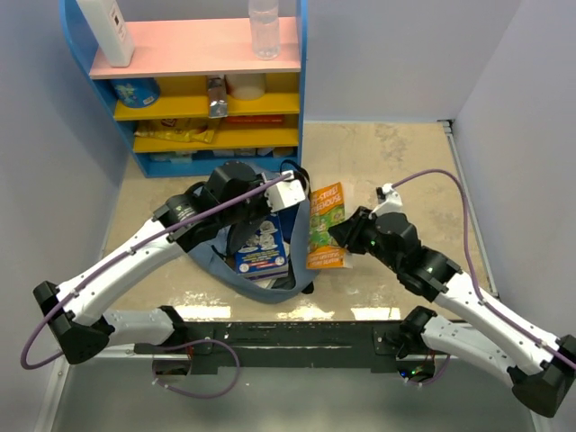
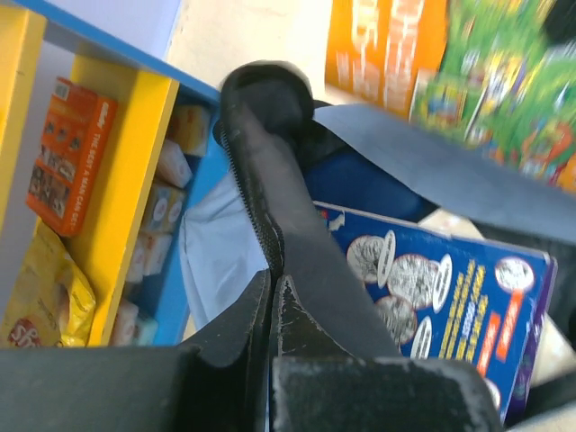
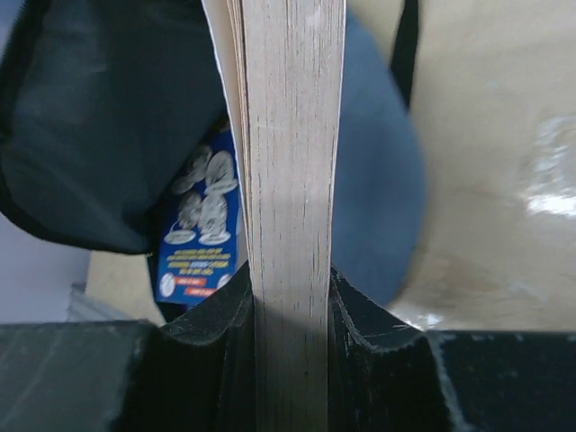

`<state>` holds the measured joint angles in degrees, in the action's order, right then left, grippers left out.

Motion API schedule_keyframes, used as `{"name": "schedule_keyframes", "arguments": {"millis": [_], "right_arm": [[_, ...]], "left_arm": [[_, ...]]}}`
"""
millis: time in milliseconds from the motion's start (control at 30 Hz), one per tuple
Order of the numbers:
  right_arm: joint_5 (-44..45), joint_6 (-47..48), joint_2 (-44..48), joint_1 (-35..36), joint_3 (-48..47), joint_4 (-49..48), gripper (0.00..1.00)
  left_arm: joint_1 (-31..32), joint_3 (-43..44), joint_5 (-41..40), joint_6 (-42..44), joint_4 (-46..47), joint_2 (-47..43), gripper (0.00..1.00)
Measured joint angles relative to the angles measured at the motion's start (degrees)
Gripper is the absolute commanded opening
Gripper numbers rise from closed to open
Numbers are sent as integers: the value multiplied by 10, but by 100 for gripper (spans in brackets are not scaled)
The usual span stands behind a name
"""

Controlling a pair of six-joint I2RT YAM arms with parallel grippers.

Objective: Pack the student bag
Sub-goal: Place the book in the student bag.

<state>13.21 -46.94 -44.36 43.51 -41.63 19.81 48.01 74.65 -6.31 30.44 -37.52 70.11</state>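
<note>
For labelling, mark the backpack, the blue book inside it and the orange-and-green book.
backpack point(image 1: 270, 290): top view, lower fabric edge.
blue book point(image 2: 450, 301): left wrist view, front cover.
orange-and-green book point(image 1: 327, 225): top view, middle of the cover.

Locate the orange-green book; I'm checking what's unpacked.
The orange-green book is right of centre in the top view, clamped in the right gripper, at the student bag's right edge.

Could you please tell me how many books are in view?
2. A blue book sits in the bag; an orange-green book is held by the right gripper beside it. Others may be hidden inside.
</note>
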Motion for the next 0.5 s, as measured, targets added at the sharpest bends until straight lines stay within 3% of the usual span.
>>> {"name": "schedule_keyframes", "arguments": {"millis": [233,500], "right_arm": [[-110,-62,-49,2,40,-107,0],[-158,-133,-58,4,63,-207,0]], "left_arm": [[0,15,25,9,-30,-23,0],[0,25,69,9,-49,-24,0]]}}
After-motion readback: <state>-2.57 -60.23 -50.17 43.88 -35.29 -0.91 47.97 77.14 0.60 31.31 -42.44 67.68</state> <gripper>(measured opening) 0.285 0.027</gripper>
